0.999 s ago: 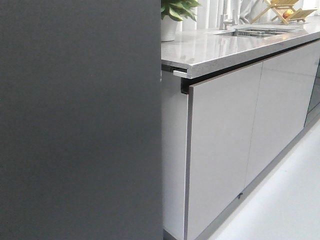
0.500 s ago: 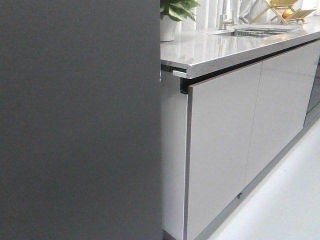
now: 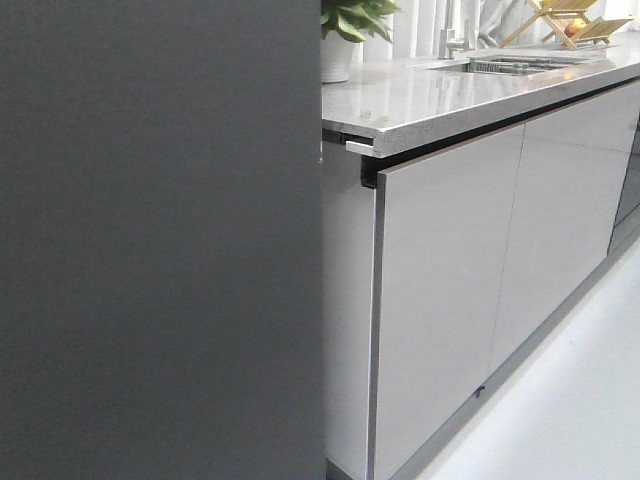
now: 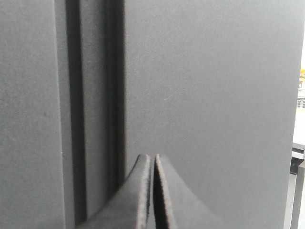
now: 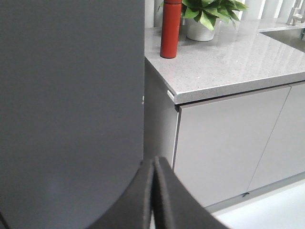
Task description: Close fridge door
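Note:
The fridge door (image 3: pixel 160 240) shows as a flat matte dark grey panel filling the left half of the front view, its right edge against the cabinet side. Its white lining and bins are hidden. In the left wrist view the door (image 4: pixel 209 95) is very close, with a dark vertical seam beside it. My left gripper (image 4: pixel 153 160) is shut and empty, its tips at or just short of the panel. My right gripper (image 5: pixel 154 162) is shut and empty, near the door's (image 5: pixel 71 105) right edge. Neither gripper shows in the front view.
A grey stone countertop (image 3: pixel 440 95) runs to the right over glossy light-grey cabinet doors (image 3: pixel 440 300). A potted plant (image 3: pixel 345 30), a sink (image 3: pixel 515 65) and a wooden rack (image 3: pixel 570 20) stand on it. A red bottle (image 5: pixel 170 28) stands near the fridge. White floor (image 3: pixel 570 400) lies at lower right.
The front view has shifted very slightly; the plant and counter sit a touch lower left. The dark grey panel looks the same.

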Robot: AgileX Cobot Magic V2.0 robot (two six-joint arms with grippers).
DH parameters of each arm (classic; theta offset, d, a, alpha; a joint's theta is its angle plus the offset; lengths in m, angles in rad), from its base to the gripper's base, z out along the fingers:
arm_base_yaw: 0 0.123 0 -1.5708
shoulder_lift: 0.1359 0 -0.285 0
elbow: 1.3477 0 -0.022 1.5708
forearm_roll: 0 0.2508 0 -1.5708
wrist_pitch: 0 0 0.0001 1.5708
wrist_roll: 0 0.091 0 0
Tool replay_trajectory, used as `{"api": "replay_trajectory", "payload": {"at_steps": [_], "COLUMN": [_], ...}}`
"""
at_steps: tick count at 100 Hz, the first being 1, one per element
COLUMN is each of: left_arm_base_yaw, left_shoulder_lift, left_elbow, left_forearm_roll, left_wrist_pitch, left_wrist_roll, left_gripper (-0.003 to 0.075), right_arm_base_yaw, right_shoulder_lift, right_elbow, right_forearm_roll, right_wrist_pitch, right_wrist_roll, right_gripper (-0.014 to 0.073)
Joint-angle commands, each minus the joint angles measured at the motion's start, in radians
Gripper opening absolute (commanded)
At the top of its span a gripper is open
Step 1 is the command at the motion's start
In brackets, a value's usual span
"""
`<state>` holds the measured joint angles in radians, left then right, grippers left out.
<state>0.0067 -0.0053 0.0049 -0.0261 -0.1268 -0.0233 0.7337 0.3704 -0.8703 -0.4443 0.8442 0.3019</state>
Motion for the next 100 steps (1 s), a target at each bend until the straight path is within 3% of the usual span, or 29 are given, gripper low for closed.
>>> {"api": "replay_trajectory", "payload": {"at_steps": [1,20,42,67,100], "left_arm_base_yaw": [-0.003,-0.003,-0.003,-0.003,-0.003], "left_shoulder_lift": [-0.010,-0.010,-0.010,-0.010,-0.010], "left_elbow": [0.035,0.035,0.035,0.035,0.035], "left_forearm_roll": [-0.004,-0.004,-0.004,-0.004,-0.004], "left_wrist_pitch": [-0.073,-0.073,-0.073,-0.073,-0.073], "left_wrist_roll": [-0.002,-0.002,-0.002,-0.002,-0.002], "left_gripper": [-0.0020,-0.0020,-0.0020,-0.0020,-0.0020], "right_arm_base_yaw": [-0.003,-0.041,-0.264,-0.482,-0.637], "right_shoulder_lift": [0.011,0.000,-0.087,-0.203,-0.314], "right_elbow": [-0.021,0.023,0.186,0.380,0.693], "right_forearm_roll": [-0.046,-0.135,-0.107,0.045,0.308], "right_wrist_pitch": [-0.069,-0.129,-0.376,-0.520,-0.823], "right_wrist_roll": [-0.001,-0.001,-0.001,-0.001,-0.113], "right_gripper": [-0.0045,-0.0045,-0.0045,-0.0045,-0.0045]}}
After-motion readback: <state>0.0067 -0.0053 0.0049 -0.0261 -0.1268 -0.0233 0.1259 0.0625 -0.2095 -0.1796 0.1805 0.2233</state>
